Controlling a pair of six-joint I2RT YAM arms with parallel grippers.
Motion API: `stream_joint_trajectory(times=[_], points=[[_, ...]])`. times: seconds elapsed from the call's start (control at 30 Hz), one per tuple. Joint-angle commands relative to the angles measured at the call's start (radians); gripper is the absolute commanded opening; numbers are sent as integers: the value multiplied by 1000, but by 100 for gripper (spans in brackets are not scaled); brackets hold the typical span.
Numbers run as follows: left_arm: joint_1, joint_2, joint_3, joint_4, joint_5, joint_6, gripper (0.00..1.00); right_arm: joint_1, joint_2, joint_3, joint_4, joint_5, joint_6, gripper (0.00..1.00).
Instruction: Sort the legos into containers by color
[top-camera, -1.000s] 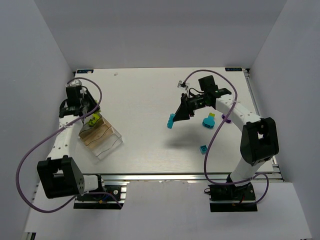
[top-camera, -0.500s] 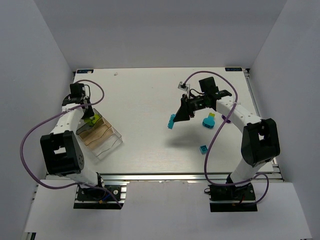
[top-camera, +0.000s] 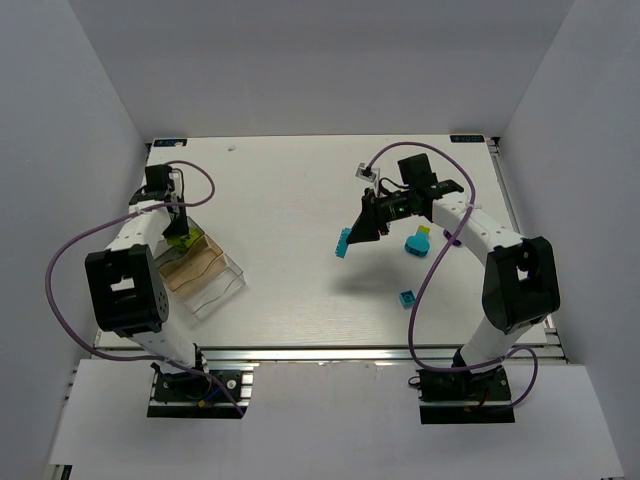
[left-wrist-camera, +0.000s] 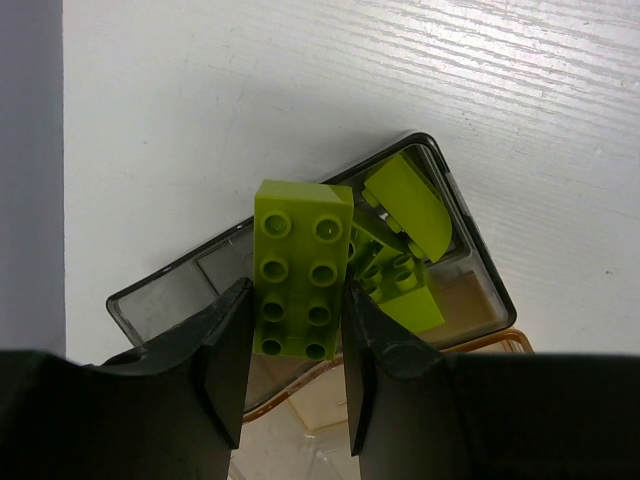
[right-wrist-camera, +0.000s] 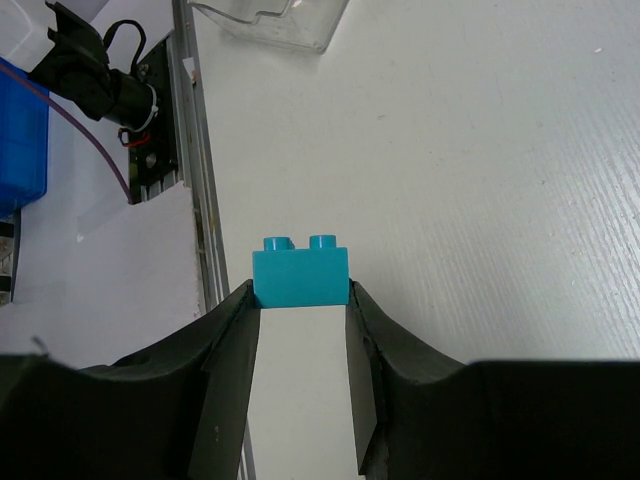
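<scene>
Your left gripper (left-wrist-camera: 295, 335) is clamped on a lime 2x4 brick (left-wrist-camera: 300, 262) over the far-left end compartment of the clear container (left-wrist-camera: 478, 262), where other lime bricks (left-wrist-camera: 405, 215) lie. Your right gripper (right-wrist-camera: 300, 300) pinches a cyan brick (right-wrist-camera: 300, 275) above the table (top-camera: 280, 200), right of centre. A small cyan brick (top-camera: 406, 297) lies nearer.

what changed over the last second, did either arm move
The left arm's elbow swung from the near edge toward the far side; the left gripper moved lower, over the container, gripping the lime brick. The right gripper kept holding the cyan brick; the loose bricks stayed put.
</scene>
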Motion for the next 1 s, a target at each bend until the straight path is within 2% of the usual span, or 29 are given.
stream_joint_trajectory(times=[0.0,0.03,0.13,0.2,0.27,0.43,0.47,0.53,0.57,0.6,0.63,0.7,0.8,0.83,0.93,0.97], points=[[3,-26,36,15,-18,-12,45,-2,-32,3,2,-7,-14,0],[3,-32,34,15,-24,-15,53,-1,-33,1,1,-3,-15,0],[3,-61,27,7,-35,-29,63,1,-32,3,-2,-1,-23,0],[3,-90,13,6,-38,-33,65,5,-30,4,-4,1,-28,0],[3,-110,1,1,-35,-75,72,8,-25,7,-5,2,-28,0],[3,-185,14,-13,11,-145,72,24,-24,24,-28,22,-52,0],[3,-196,21,-16,33,-177,70,27,-22,33,-34,30,-60,0],[3,-224,34,-19,102,-205,52,37,-22,44,-45,56,-83,0],[1,-233,37,-17,125,-235,41,40,-22,59,-59,69,-95,0],[3,-244,38,-14,167,-248,22,50,-24,67,-65,83,-106,0],[3,-263,42,-14,183,-260,17,54,-25,73,-70,115,-121,0],[3,-285,42,-16,215,-299,15,71,-30,92,-71,148,-133,0],[3,-333,36,-13,280,-355,31,111,-33,119,-61,220,-149,0],[3,-357,25,-13,299,-387,44,126,-32,128,-56,261,-150,0],[3,-392,4,-1,344,-452,61,203,-30,153,-21,357,-155,0],[3,-405,-2,4,358,-463,63,241,-30,156,-4,387,-150,0]])
